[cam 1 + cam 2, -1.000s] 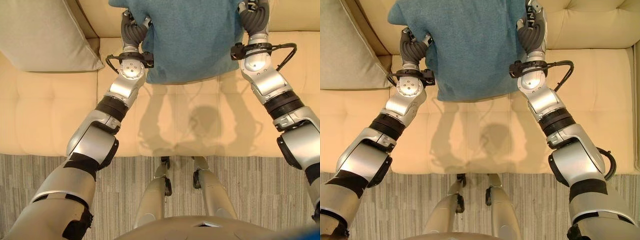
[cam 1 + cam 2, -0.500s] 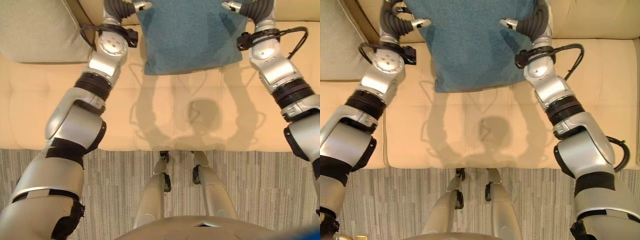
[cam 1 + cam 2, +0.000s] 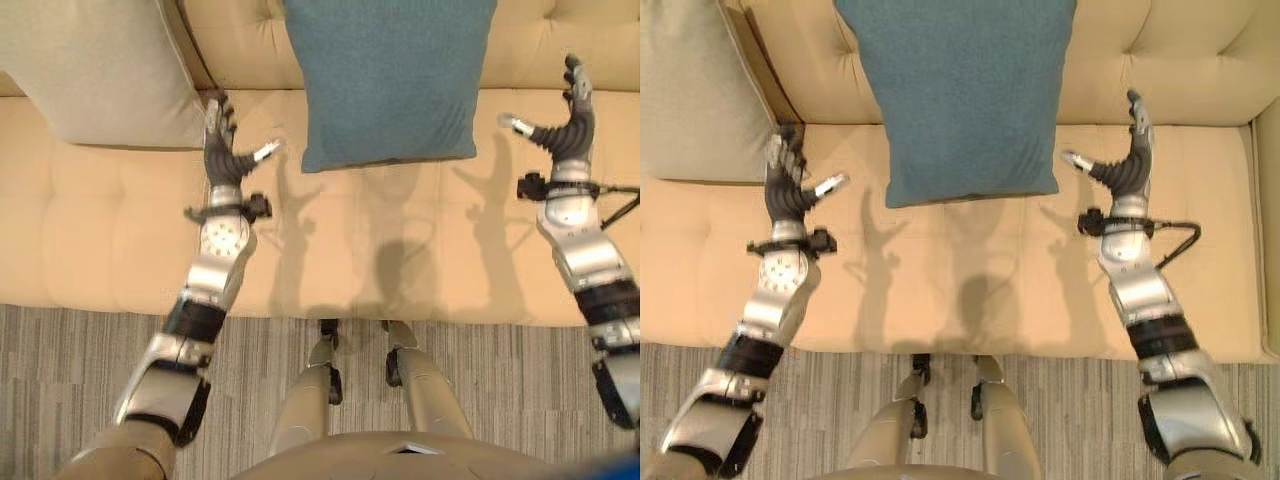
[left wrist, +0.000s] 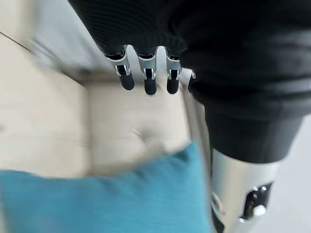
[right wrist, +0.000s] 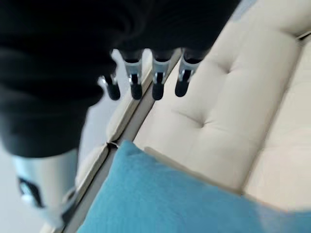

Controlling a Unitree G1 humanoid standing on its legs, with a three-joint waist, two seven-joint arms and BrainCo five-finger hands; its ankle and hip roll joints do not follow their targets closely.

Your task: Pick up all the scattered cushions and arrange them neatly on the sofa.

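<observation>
A teal cushion stands against the backrest of the cream sofa, its lower edge on the seat. A beige cushion leans to the left of the teal cushion. My left hand hovers over the seat between the two cushions, fingers straight, thumb out, holding nothing. My right hand is to the right of the teal cushion, open too, clear of the fabric. The left wrist view has the teal cushion past the fingertips; in the right wrist view the teal cushion lies below the straight fingers.
Striped grey carpet runs along the front edge of the sofa. The seat to the right of the teal cushion is bare, ending at the sofa's right arm.
Both hands have let go of the teal cushion and drawn back and outward from its sides. The cushion now stands alone against the backrest. The camera view has shifted a little.
</observation>
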